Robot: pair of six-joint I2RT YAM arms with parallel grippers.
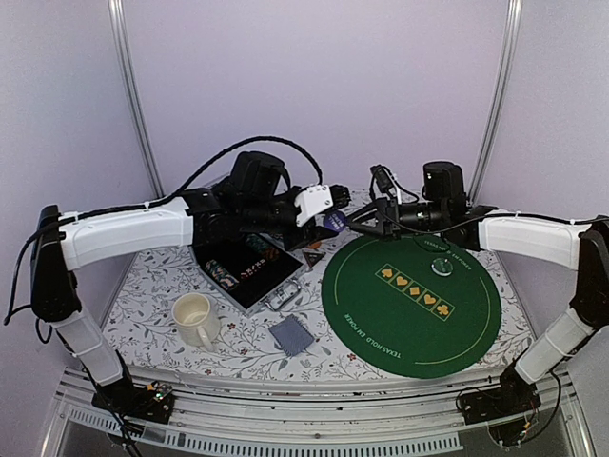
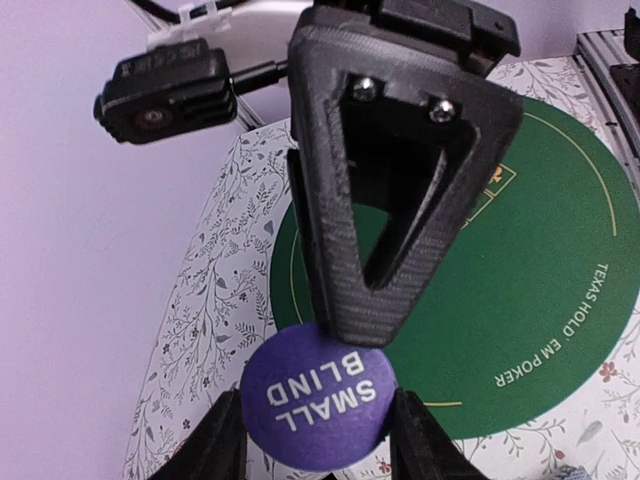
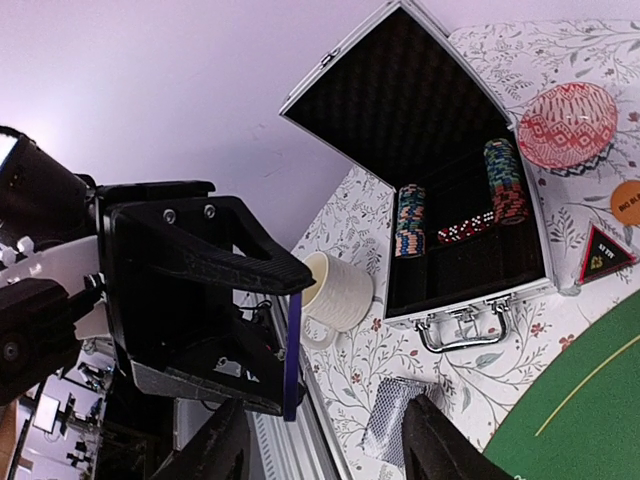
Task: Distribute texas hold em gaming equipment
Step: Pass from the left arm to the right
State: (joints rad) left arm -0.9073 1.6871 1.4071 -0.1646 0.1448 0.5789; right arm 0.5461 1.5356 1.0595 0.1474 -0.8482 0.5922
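My left gripper is shut on a purple disc marked SMALL BLIND, held in the air over the left edge of the green poker mat. In the right wrist view the disc shows edge-on between the open fingers of my right gripper, close to its left finger. One finger of my left gripper overlaps the disc's top. A clear disc lies on the mat. Chip stacks stand in the open case. An orange disc, a black-red triangle marker and a grey-blue card deck lie on the cloth.
A cream mug stands at the front left, near the card deck. A pink striped round object lies behind the case, whose lid stands up. Both arms meet above the table's middle back.
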